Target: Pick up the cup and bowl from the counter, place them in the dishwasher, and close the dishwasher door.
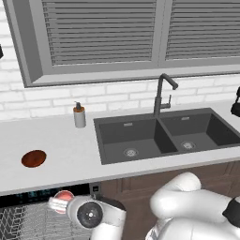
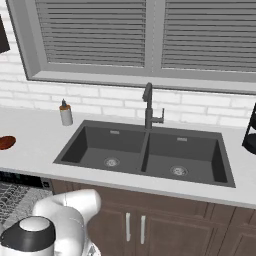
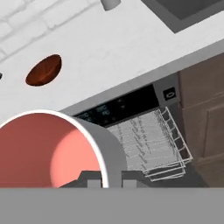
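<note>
Currently tool (image 3: pixel 105 183) pinching cup (image 3: pixel 57 151) by rim wall, held over dishwasher (image 3: pixel 131 109) rack (image 3: pixel 148 144), just below table (image 1: pixel 70 154) edge. Cup not yet set down. Bowl (image 1: pixel 33 158) untouched on table, left of sink (image 1: pixel 164 133); door closing also pending. Table light grey; soap dispenser (image 1: pixel 79 115), faucet (image 1: pixel 161 96), brick wall, blinds behind.

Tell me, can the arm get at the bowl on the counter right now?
Probably not yet: the gripper is shut on the cup over the dishwasher rack. The bowl itself sits unobstructed on the counter.
</note>
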Available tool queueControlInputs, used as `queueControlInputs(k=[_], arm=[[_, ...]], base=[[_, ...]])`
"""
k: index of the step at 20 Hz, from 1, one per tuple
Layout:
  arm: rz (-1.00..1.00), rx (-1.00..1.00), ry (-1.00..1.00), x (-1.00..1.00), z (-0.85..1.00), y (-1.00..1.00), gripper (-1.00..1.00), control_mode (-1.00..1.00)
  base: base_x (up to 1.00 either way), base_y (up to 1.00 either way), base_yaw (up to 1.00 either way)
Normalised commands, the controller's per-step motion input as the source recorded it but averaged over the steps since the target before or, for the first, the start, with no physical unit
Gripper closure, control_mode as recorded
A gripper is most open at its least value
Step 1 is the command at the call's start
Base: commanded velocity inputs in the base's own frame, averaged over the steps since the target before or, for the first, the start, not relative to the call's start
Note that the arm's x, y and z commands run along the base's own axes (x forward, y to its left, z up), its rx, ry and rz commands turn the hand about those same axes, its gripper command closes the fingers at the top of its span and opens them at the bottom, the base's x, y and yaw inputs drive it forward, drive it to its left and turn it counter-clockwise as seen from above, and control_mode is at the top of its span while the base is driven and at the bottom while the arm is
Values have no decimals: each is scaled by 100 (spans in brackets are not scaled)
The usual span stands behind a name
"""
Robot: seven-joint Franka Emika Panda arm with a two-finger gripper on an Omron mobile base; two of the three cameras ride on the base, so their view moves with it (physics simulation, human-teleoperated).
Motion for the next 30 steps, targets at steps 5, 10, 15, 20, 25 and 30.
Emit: queueControlInputs(k=[5, 10, 15, 20, 25, 30], arm=[[9, -3, 43, -9, 53, 14, 100, -100], [8, -10, 42, -1, 5, 6, 100, -100], [2, -7, -2, 0, -53, 17, 100, -100], [0, -7, -3, 0, -51, 31, 100, -100], [0, -10, 1, 2, -48, 48, 100, -100], [0, -11, 3, 21, -29, 53, 100, -100]], base=[[0, 0, 0], [0, 0, 0], [0, 0, 0], [0, 0, 0], [0, 0, 0], [0, 0, 0]])
